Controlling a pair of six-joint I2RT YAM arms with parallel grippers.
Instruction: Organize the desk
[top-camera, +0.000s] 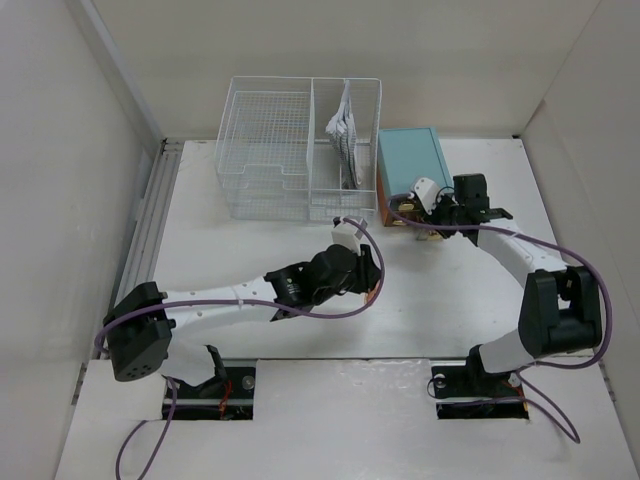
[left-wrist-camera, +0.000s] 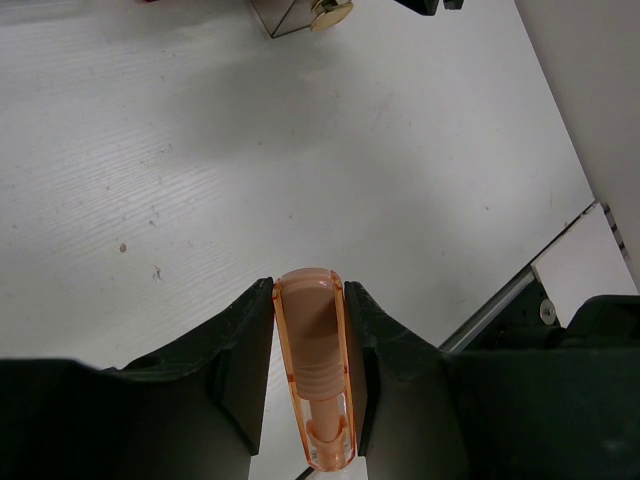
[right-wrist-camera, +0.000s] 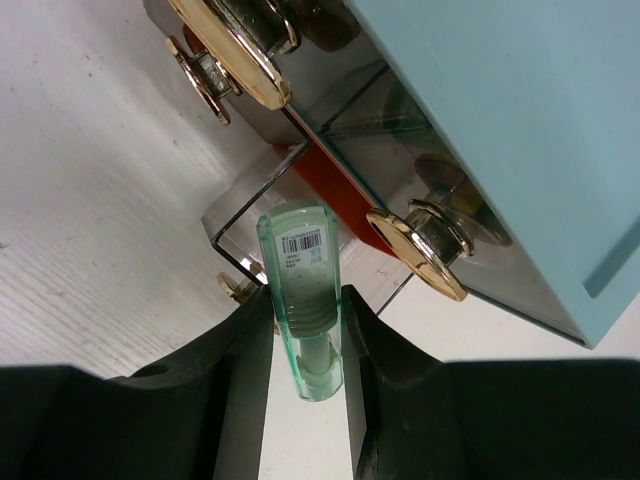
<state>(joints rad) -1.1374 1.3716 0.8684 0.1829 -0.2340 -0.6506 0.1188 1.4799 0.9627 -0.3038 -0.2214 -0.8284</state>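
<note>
- Worktop (top-camera: 230, 250): fills most of the overhead frame, with a grooved rail down its left edge. A white mesh basket (top-camera: 265, 150) stands at upper centre. A teal drawer box (top-camera: 410, 160) stands just to its right.
- Left fingers (left-wrist-camera: 262, 330): closed partway onto an orange translucent stick (left-wrist-camera: 310, 340), pinched across its sides with the rounded end projecting forward. The stick is held over bare worktop at mid-frame in the overhead view. Judged to be waiting there, clear of the box front, for its turn.
- Right fingers (right-wrist-camera: 350, 330): clamped the same way on a green translucent stick (right-wrist-camera: 300, 270) that bears a barcode label. They sit at the box front, right of centre in the overhead view.
- Open clear drawer (right-wrist-camera: 250, 195): lies directly beyond the green stick's tip, and something red lies inside. Judged: the stick is lined up on the opening for stowing.
- Risk: a gold knob (right-wrist-camera: 425, 245) and the drawer wall sit near the tip and could catch it.
</note>
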